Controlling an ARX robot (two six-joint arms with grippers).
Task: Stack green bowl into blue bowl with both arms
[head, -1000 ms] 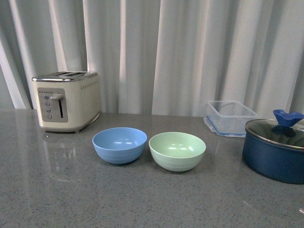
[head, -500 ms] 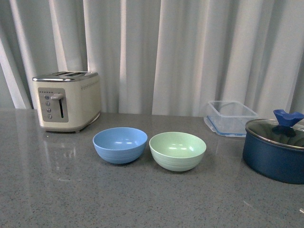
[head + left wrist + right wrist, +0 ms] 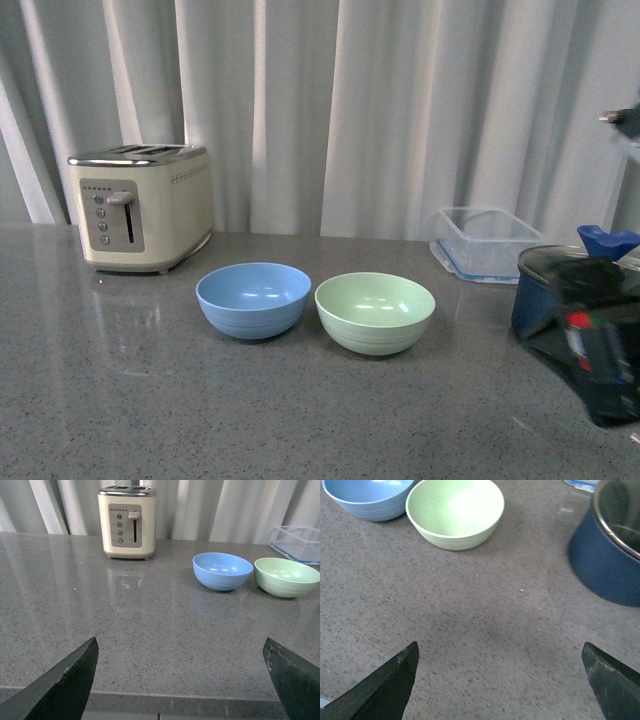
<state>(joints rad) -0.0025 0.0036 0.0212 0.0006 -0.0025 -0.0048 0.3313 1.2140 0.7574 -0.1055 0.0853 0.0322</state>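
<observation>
The green bowl (image 3: 375, 312) sits upright and empty on the grey counter, just right of the blue bowl (image 3: 253, 300), rims nearly touching. Both also show in the left wrist view, blue bowl (image 3: 222, 570) and green bowl (image 3: 286, 576), far from the open left gripper (image 3: 180, 652), which hangs over the counter's near edge. In the right wrist view the green bowl (image 3: 455, 511) and blue bowl (image 3: 367, 497) lie ahead of the open, empty right gripper (image 3: 500, 652). The right arm (image 3: 595, 350) shows blurred at the front view's right edge.
A cream toaster (image 3: 140, 208) stands back left. A clear plastic container (image 3: 484, 243) stands back right. A dark navy pot with glass lid (image 3: 545, 290) stands right of the green bowl, partly behind the right arm. White curtains hang behind the counter (image 3: 150, 400).
The right arm has come into the front view at the right edge, in front of the navy pot. The bowls have not moved.
</observation>
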